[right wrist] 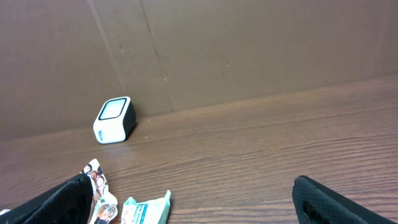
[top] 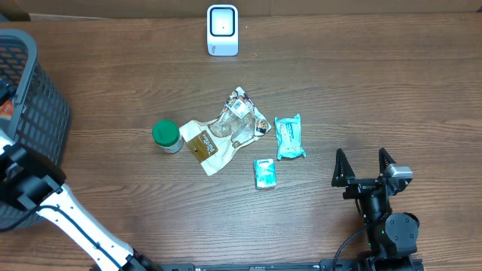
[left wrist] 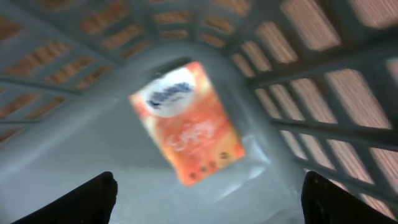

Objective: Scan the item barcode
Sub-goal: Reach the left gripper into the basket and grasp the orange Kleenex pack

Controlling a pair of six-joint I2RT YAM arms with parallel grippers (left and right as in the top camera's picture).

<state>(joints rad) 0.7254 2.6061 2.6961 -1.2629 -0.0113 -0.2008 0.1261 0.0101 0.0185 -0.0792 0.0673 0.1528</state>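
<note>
An orange-and-white tissue pack (left wrist: 189,121) lies flat on the floor of the grey basket (left wrist: 323,81). My left gripper (left wrist: 210,180) hangs over it, open, with nothing between the fingers; the pack sits just beyond the fingertips. In the overhead view the left arm reaches into the basket (top: 38,113) at the far left and its fingers are hidden there. The white scanner (top: 222,30) stands at the table's back edge, also visible as the white scanner (right wrist: 115,120). My right gripper (top: 362,154) rests open and empty at the front right.
Mid-table lie a green-lidded jar (top: 166,136), a crumpled brown and clear packet (top: 218,135), a teal wipes pack (top: 288,137) and a small teal pack (top: 264,173). A cardboard wall (right wrist: 249,50) backs the table.
</note>
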